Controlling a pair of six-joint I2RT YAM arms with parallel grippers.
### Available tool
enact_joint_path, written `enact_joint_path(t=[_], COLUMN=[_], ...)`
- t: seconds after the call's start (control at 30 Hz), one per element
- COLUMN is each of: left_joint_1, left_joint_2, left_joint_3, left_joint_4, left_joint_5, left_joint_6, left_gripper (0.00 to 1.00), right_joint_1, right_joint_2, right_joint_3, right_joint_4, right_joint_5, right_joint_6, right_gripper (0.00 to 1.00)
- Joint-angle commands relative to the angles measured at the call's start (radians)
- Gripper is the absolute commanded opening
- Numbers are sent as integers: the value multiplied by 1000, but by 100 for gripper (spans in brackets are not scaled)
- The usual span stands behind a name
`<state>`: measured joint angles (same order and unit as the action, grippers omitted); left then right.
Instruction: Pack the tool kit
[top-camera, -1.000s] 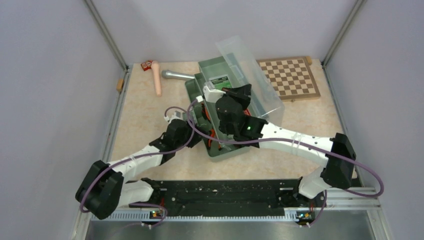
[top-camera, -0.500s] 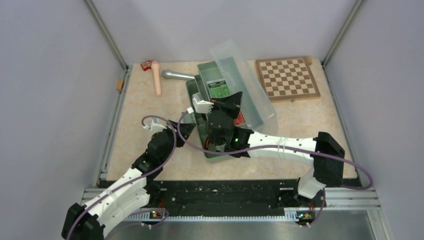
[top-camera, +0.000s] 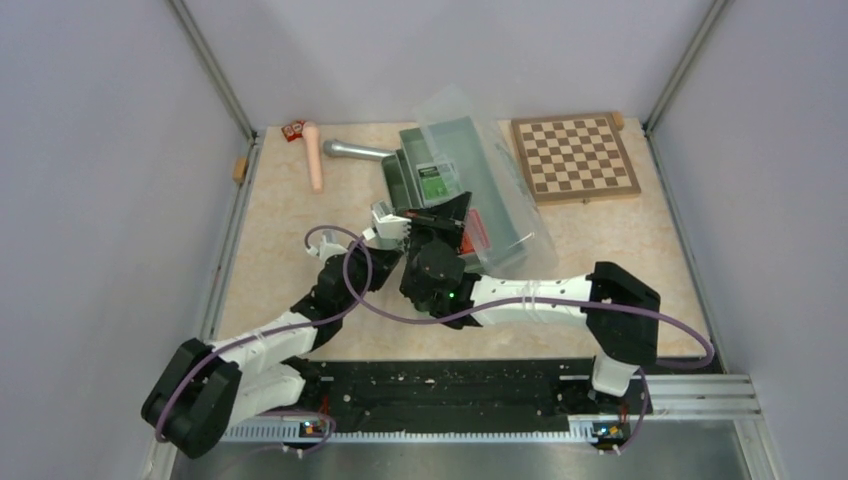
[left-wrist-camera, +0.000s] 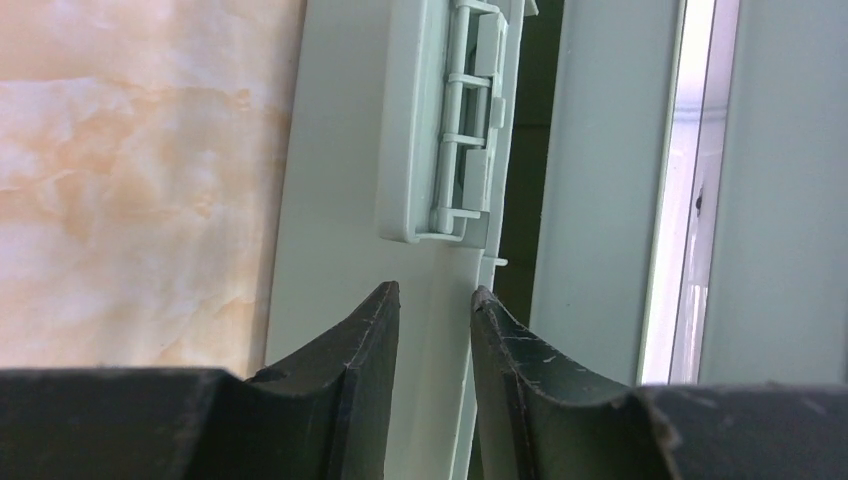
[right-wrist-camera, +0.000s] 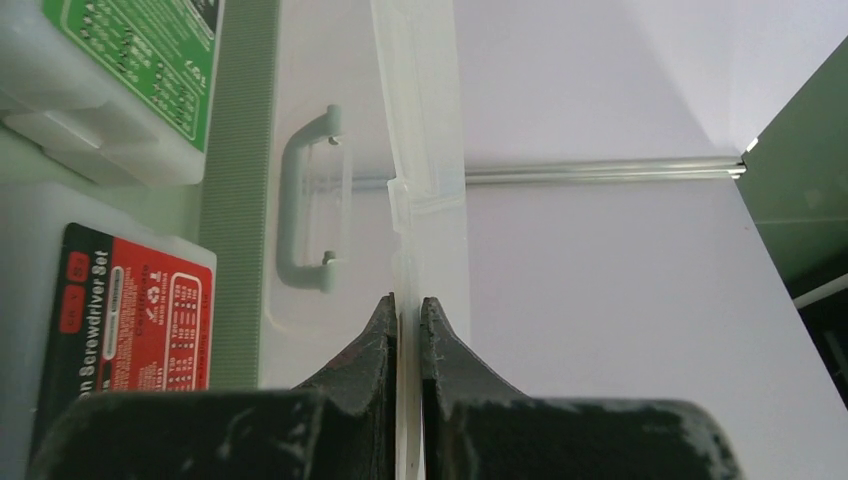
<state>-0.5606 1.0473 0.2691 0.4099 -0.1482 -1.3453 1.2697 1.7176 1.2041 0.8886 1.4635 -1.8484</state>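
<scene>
The sage-green toolbox stands mid-table, its translucent lid tilted partway down over it. Inside lie a small green box and a small red box; both also show in the right wrist view, the green box above the red box, beside the lid's handle. My right gripper is shut on the lid's clear edge. My left gripper straddles the toolbox's pale green rim below a latch, fingers close on it. Pliers and screwdrivers are hidden.
A wooden chessboard lies at the back right. A silver microphone, a pink cylinder and a small red item lie at the back left. Metal rails border the table on both sides.
My right gripper has drawn the lid down and toward me. The toolbox has shifted and turned. My left arm pulled back, then came in again at the toolbox's left rim.
</scene>
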Motion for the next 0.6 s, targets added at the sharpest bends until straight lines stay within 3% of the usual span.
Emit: enact_joint_path(t=[0.0,0.2,0.4,0.57], left_joint_1=[-16,-15,-15,-15], left_joint_2=[130,78,-116,-185], left_joint_3=[57,-13,-72,-85], left_joint_4=[140,200,34,-68], left_joint_5=[133,100,-6,-53], left_joint_6=[20,-29,-30,-27], left_gripper=[37,37,39,39], right_joint_1=[83,123,157,180], right_joint_2=[-17,53,146,185], right_joint_3=[58,78,125,149], right_joint_4=[227,303,409,439], right_joint_5=[-80,-83,-81,-77], right_joint_6=[-122,-172,-240,-255], right_gripper=[3,9,18,46])
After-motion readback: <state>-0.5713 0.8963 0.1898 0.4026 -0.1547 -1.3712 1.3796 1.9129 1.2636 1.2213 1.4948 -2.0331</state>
